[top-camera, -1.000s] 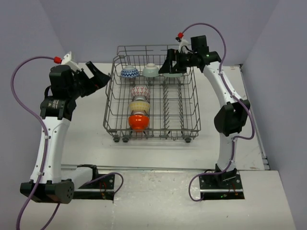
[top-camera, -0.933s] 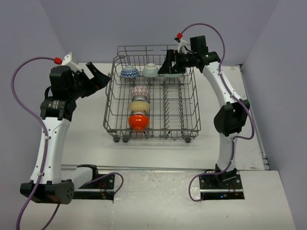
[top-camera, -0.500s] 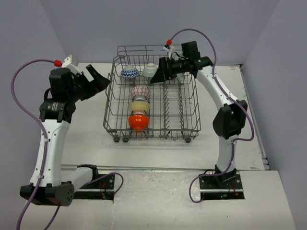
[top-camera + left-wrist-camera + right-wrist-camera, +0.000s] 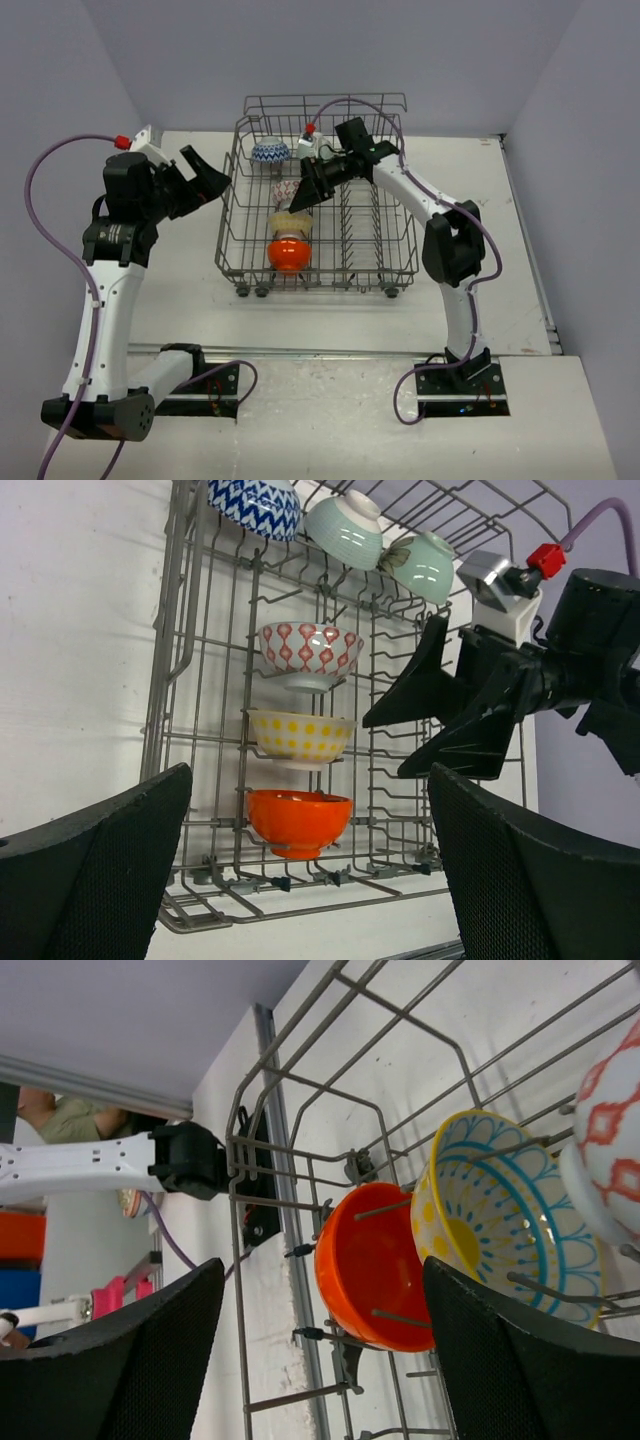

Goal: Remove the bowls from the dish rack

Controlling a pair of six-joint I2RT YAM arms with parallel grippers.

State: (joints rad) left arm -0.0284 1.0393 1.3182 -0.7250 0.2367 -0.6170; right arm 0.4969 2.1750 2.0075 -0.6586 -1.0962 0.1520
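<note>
Nearest us, both arm bases sit bolted to the white worktop [image 4: 300,430], and a metal rail [image 4: 340,351] crosses it just behind them. Past the rail the worktop runs on, matte and pale. The dish rack [image 4: 350,264] stands on it midway back on small wheels [image 4: 243,290], with all six bowls [image 4: 300,735] inside.

In the rack's left lane we see three set on edge among the tines, one behind another. The orange-red bowl [image 4: 288,254] is at the front, then the cream bowl [image 4: 290,221] with yellow inside, then the red-and-white bowl [image 4: 310,650]. Along the rack's far wall stand the blue-and-white bowl [image 4: 270,152] and, in the left wrist view, two mint bowls [image 4: 345,530].

The right claw [image 4: 383,749] hangs over the rack just beside the red-and-white bowl, its jaws spread with nothing between them. The left claw [image 4: 210,172] is off the rack's left side above bare worktop, jaws wide apart and empty.

Behind everything, plain lilac-grey walls [image 4: 180,60] close the worktop in at the back and on both sides.
</note>
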